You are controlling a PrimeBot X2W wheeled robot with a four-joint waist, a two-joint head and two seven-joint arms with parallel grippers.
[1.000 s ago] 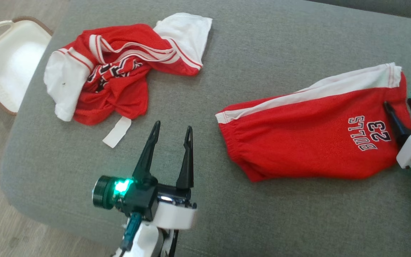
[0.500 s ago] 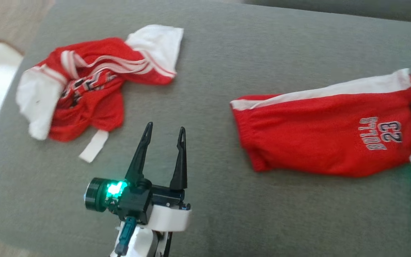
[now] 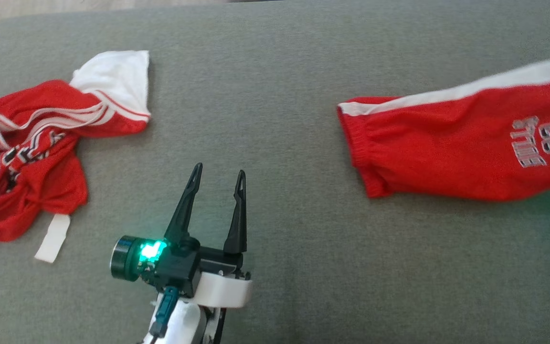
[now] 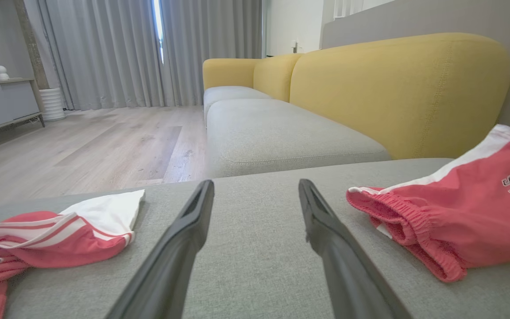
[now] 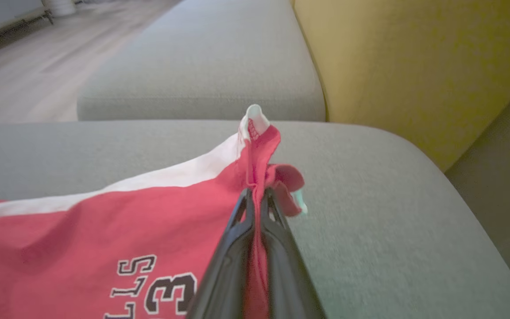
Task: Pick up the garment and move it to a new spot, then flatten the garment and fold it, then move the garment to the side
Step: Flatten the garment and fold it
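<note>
Right wrist view is showing the right gripper (image 5: 258, 195) pinching a corner of the shorts (image 5: 82, 230), the rest of which is lying on the grey cushion (image 5: 370, 177); the left gripper (image 3: 219, 168) is hovering spread; the pinched corner is being lifted and moved.

The left gripper (image 3: 219, 170) has two long black tapering fingers (image 3: 184, 212), a black housing (image 3: 183, 268) with a green light (image 3: 150, 250), a white cuff (image 3: 223, 292) and a teal cable (image 3: 164, 309).
</note>
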